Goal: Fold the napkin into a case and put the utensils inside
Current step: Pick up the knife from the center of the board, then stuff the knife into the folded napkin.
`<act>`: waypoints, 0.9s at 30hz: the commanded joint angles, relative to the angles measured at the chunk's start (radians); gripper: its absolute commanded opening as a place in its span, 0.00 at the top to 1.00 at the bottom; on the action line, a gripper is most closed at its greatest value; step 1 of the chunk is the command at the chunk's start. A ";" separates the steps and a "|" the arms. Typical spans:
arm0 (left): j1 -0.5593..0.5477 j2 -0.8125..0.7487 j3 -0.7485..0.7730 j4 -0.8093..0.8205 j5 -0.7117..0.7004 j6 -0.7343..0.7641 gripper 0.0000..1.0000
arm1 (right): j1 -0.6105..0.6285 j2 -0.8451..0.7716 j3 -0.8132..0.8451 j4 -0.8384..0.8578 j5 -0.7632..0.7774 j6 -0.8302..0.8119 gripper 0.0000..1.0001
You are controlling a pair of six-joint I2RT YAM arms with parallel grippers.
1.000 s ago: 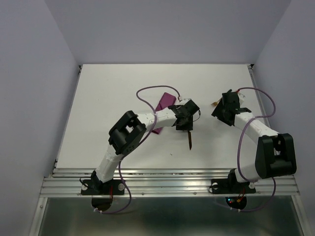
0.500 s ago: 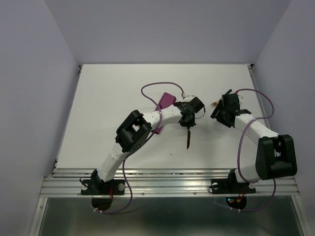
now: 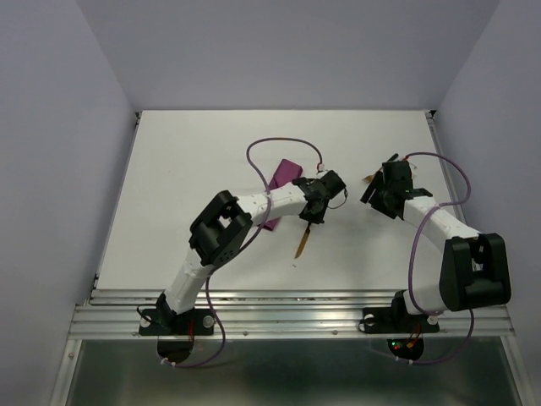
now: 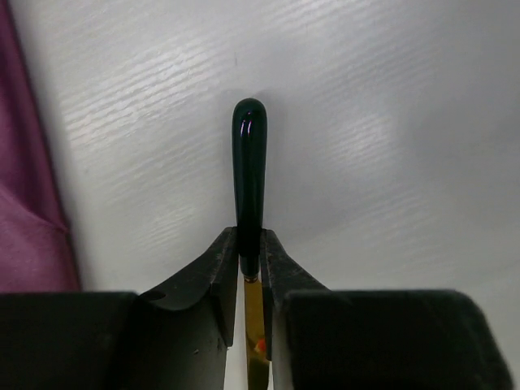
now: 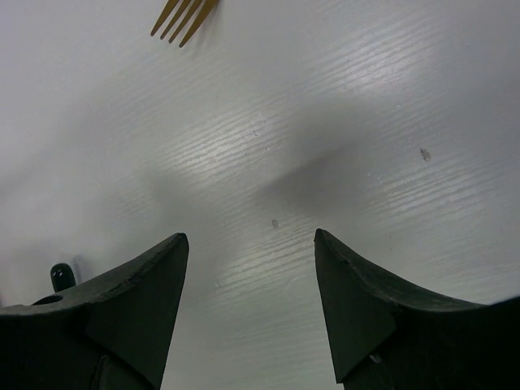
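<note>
Clamps knife point(image 4: 249, 162) in left hand point(image 4: 253, 272), near-right of the case point(image 3: 286, 173); holds right hand point(image 5: 249, 236) apart. Shows fork tines point(image 5: 183, 15) plainly at right wrist only.

Robot lab cell. White worktop point(image 3: 186, 169) boxed in by plain lilac walls point(image 3: 51, 169) (aluminium rail point(image 3: 287, 309) along front).

1 overhead view faces the table point(image 3: 211, 152); 2 close wrist views share it.
</note>
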 commanded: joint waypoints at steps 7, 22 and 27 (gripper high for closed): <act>0.038 -0.305 -0.148 0.012 0.083 0.303 1.00 | 0.001 -0.031 0.000 0.046 -0.046 -0.005 0.31; 0.265 -0.344 -0.249 -0.057 0.198 0.355 1.00 | 0.001 -0.045 0.000 0.006 -0.126 -0.019 0.31; 0.290 -0.286 -0.209 -0.087 0.186 0.340 1.00 | 0.001 -0.055 -0.011 -0.005 -0.131 -0.039 0.31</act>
